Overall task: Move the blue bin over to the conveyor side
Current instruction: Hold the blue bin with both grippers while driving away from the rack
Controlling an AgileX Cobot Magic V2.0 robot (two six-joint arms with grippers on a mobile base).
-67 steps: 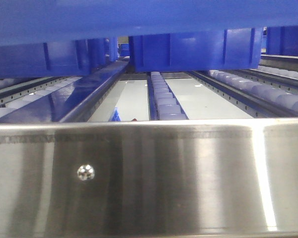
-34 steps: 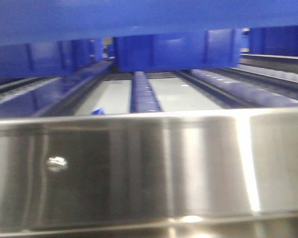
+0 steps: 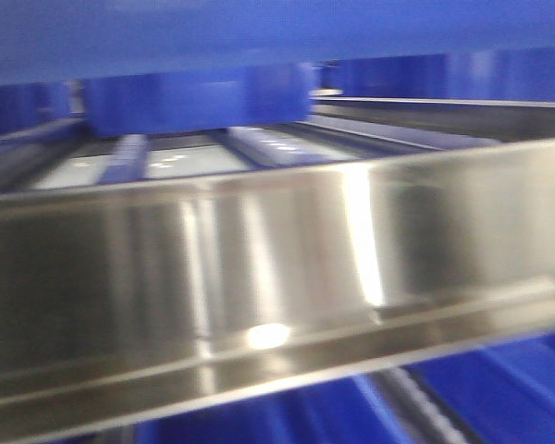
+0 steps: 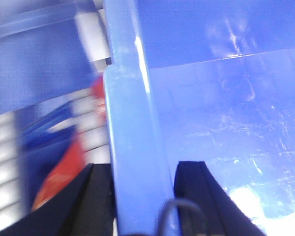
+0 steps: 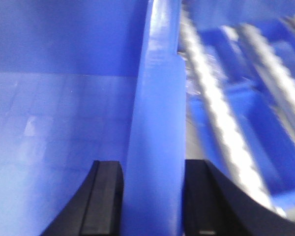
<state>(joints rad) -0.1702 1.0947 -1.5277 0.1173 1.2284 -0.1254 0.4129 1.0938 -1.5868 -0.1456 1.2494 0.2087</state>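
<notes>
Front view: all motion-blurred. The blue bin (image 3: 277, 32) spans the whole top edge, smooth blue plastic seen from low down. Under it a brushed steel rail (image 3: 277, 277) runs across the frame, tilted up to the rt, shiny w/ pale glare streaks. Behind the rail are roller tracks (image 3: 268, 146), and a second blue crate (image 3: 199, 97) sits over them; can't see its contents.

Left wrist view: my left gripper (image 4: 143, 196) straddles the bin's thick rounded rim. One of its black fingers (image 4: 96, 199) is outside the wall, the other inside, both tight against it, so it's clamped on the rim. The bin's inside lies to the rt of the rim: glossy wall & floor, fine pale scratches, a bright glare patch, only bare plastic showing. Outside, to the left, are blurred pale rollers and a red-orange shape (image 4: 59, 182) I can't identify.

Right wrist view: my right gripper (image 5: 155, 196) grips the opposite rim the same way, w/ black pads hard against both faces. The bin's interior is left of the rim, w/ a smooth floor, faint grid marks & just plastic visible. Rt of the rim are blurred silver rollers & more blue crates (image 5: 246, 123).
</notes>
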